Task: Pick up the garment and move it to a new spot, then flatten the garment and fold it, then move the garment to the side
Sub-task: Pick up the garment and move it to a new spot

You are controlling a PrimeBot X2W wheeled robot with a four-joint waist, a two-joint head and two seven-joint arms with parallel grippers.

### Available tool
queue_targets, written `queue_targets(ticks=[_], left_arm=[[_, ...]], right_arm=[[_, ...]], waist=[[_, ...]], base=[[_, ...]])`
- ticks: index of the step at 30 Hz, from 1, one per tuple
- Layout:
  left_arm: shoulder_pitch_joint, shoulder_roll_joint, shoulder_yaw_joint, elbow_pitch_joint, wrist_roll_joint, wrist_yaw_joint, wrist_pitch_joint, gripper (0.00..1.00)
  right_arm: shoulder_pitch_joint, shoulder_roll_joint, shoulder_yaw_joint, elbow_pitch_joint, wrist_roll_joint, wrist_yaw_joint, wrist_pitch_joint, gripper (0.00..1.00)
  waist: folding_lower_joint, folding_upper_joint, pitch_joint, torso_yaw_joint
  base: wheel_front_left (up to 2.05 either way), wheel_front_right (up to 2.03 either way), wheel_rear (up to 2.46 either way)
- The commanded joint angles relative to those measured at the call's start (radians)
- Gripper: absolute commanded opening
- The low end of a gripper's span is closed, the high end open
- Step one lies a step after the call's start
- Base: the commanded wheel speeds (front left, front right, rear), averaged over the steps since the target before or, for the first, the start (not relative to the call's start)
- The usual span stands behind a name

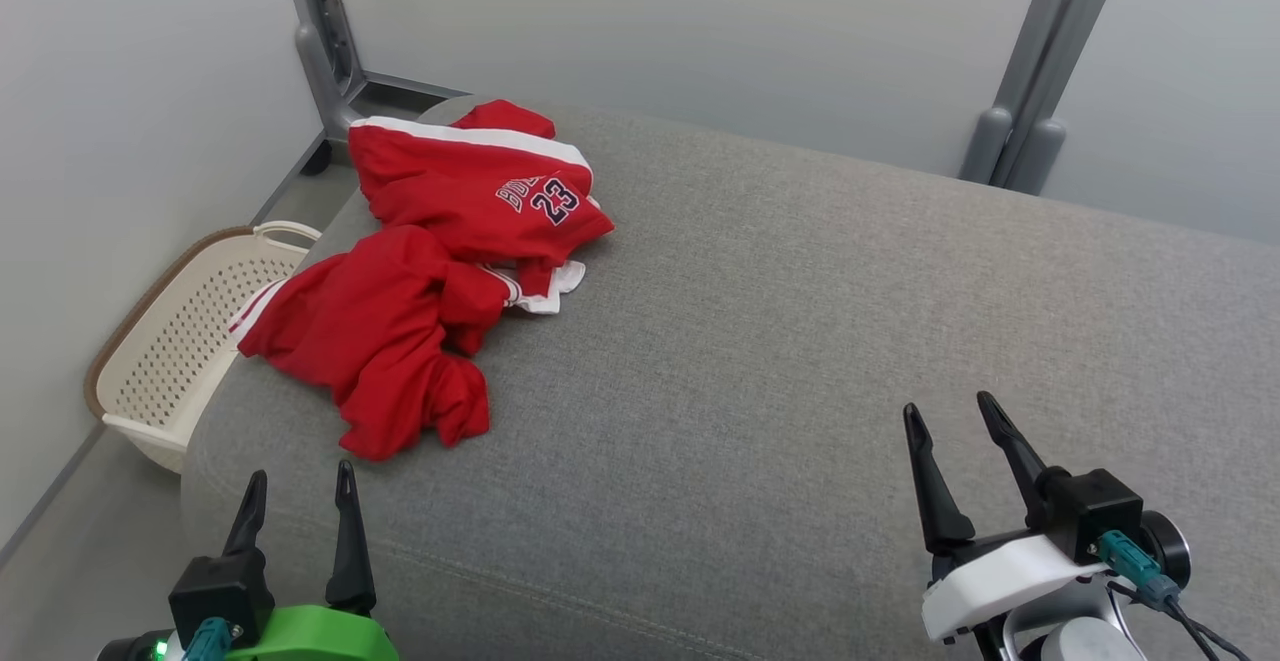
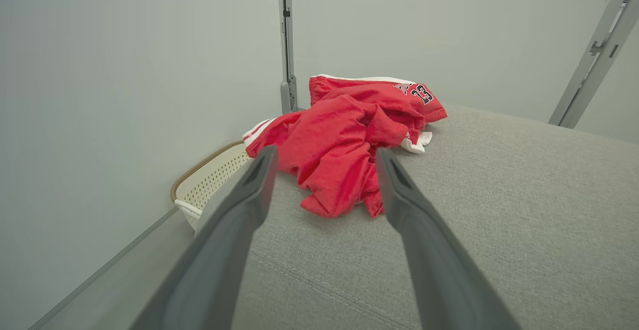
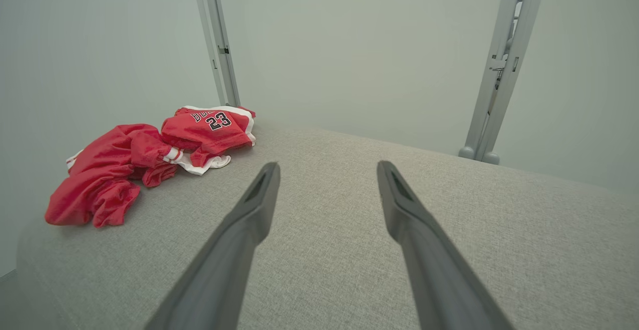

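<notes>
Garment (image 1: 420,281) sits straight ahead of the left claw (image 1: 300,471), way farther from the right claw (image 1: 948,403); both spread wide, empty.

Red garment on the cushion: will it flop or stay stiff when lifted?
Likely floppy: the red garment lies crumpled in soft folds. Probably light, since the cloth looks thin. It may drag on the textured grey cushion.

garment (image 1: 420,291): 1 | basket (image 1: 185,336): 1 | left gripper (image 1: 301,471) + right gripper (image 1: 947,403): 2 | posts (image 1: 322,41): 2
</notes>
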Motion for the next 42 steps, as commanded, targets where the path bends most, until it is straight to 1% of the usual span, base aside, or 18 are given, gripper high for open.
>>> queue_targets(ticks=[1, 4, 7, 12, 14, 17, 19, 22, 25, 34, 42], left_arm=[[0.006, 0.005, 0.001, -0.006, -0.004, 0.006, 0.004, 1.00], [-0.001, 0.012, 0.004, -0.002, -0.010, 0.008, 0.017, 1.00], [-0.026, 0.025, 0.009, 0.008, -0.018, -0.001, 0.045, 1.00], [-0.086, 0.058, 0.022, 0.034, -0.035, -0.017, 0.098, 1.00], [-0.127, 0.080, 0.030, 0.047, -0.040, -0.026, 0.125, 1.00], [-0.195, 0.112, 0.041, 0.088, -0.057, -0.056, 0.165, 1.00], [-0.253, 0.115, 0.065, 0.128, -0.105, -0.082, 0.187, 1.00], [-0.344, 0.138, 0.084, 0.208, -0.151, -0.126, 0.210, 1.00], [-0.427, 0.155, 0.093, 0.294, -0.175, -0.153, 0.230, 1.00], [-0.614, 0.178, 0.098, 0.511, -0.221, -0.205, 0.255, 1.00], [-0.687, 0.196, 0.075, 0.614, -0.239, -0.246, 0.284, 1.00]], right_arm=[[-0.004, -0.005, 0.000, -0.001, -0.001, 0.000, -0.003, 1.00], [-0.005, -0.005, -0.001, 0.002, -0.005, 0.000, -0.003, 1.00], [-0.007, -0.004, -0.005, 0.003, -0.008, 0.000, -0.003, 1.00], [-0.006, -0.005, -0.010, 0.000, -0.013, 0.000, -0.003, 1.00], [-0.009, -0.005, -0.012, 0.000, -0.017, 0.000, -0.003, 1.00], [-0.016, -0.005, -0.017, 0.000, -0.026, 0.000, -0.003, 1.00], [-0.026, -0.005, -0.021, -0.006, -0.036, 0.000, -0.003, 1.00], [-0.045, -0.005, -0.025, -0.011, -0.050, 0.000, -0.003, 1.00], [-0.076, -0.005, -0.023, -0.016, -0.063, 0.000, -0.003, 1.00], [-0.163, -0.005, -0.013, -0.027, -0.091, 0.000, 0.000, 1.00], [-0.207, -0.004, -0.003, -0.024, -0.097, 0.000, -0.001, 1.00]], waist=[[0.0000, 0.0000, 0.006, 0.004], [0.0000, 0.0000, 0.011, -0.005], [0.0000, 0.0000, 0.016, -0.019], [0.0000, 0.0000, 0.030, -0.045], [0.0000, 0.0000, 0.038, -0.058], [0.0000, 0.0000, 0.056, -0.075], [0.0000, 0.0000, 0.080, -0.087], [0.0000, 0.0000, 0.125, -0.107], [0.0000, 0.0000, 0.176, -0.130], [0.0000, 0.0000, 0.313, -0.195], [0.0000, 0.0000, 0.383, -0.233]], base=[[0.00, 0.00, 0.00], [0.00, 0.00, 0.00], [0.00, 0.00, 0.00], [0.00, 0.00, 0.00], [0.00, 0.00, 0.00], [0.00, 0.00, 0.00], [0.00, 0.00, 0.00], [0.00, 0.00, 0.00], [0.00, 0.00, 0.00], [0.00, 0.00, 0.00], [0.00, 0.00, 0.00]])
